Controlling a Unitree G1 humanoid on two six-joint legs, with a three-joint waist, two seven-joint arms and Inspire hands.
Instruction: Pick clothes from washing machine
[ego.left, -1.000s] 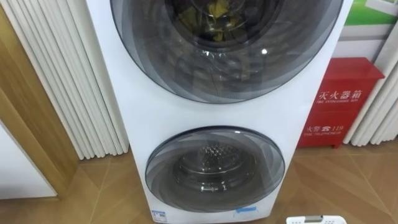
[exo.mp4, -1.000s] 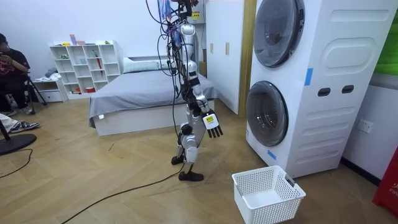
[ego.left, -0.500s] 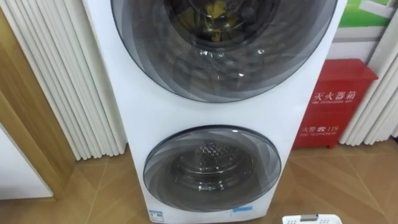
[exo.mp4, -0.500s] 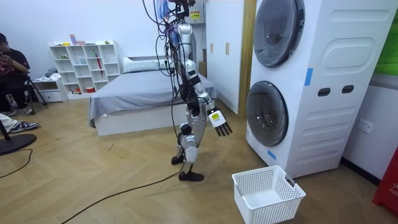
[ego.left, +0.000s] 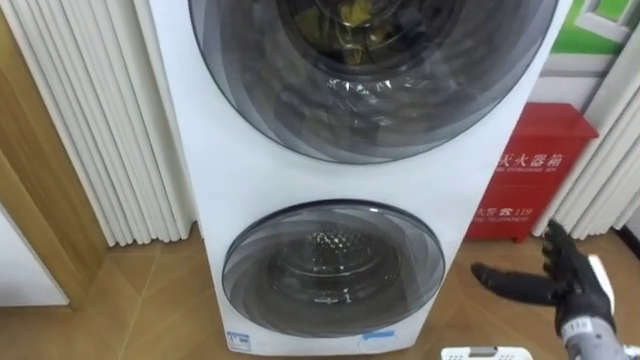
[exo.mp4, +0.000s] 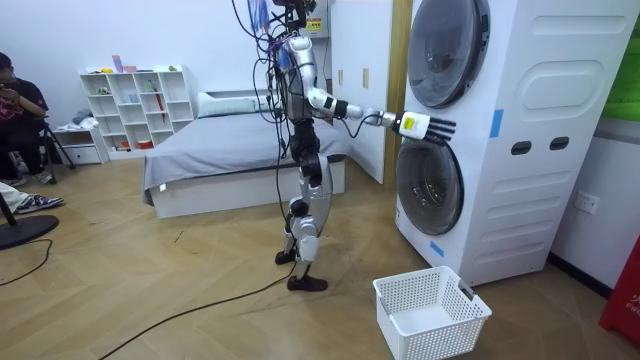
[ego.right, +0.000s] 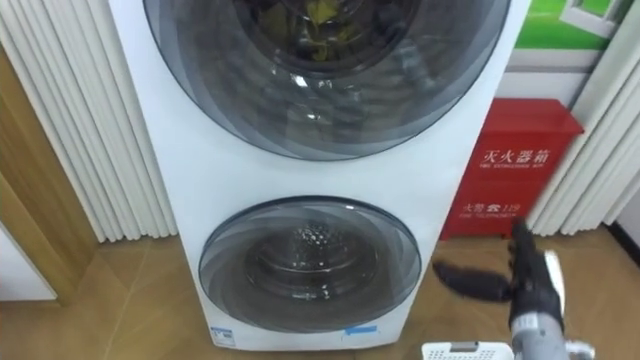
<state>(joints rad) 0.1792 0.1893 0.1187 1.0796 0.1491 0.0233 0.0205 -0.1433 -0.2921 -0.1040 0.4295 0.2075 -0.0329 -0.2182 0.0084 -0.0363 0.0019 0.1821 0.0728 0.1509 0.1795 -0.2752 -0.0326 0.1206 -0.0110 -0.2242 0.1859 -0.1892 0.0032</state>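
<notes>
Two stacked front-loading washers stand before me, both doors closed. Behind the upper door (ego.left: 370, 70) I see yellowish clothes (ego.left: 350, 15) in the drum. The lower door (ego.left: 333, 265) shows a bare metal drum. My right hand (ego.left: 570, 285) is open, fingers straight and pointing forward, at the lower right beside the lower door and apart from it. In the room view I stand facing the washers with the right arm stretched forward, the right hand (exo.mp4: 418, 124) level with the gap between the two doors.
A white laundry basket (exo.mp4: 430, 312) sits on the wood floor by the washer's foot; its rim (ego.left: 485, 353) shows at the bottom edge. A red fire-equipment box (ego.left: 535, 165) stands right of the washer, white ribbed panels (ego.left: 100, 120) to its left. Behind me are a bed (exo.mp4: 230, 150) and a seated person (exo.mp4: 15, 110).
My right arm has swung up from beside my hip and now reaches toward the washer, bringing the hand into the eye views. The head camera has shifted slightly.
</notes>
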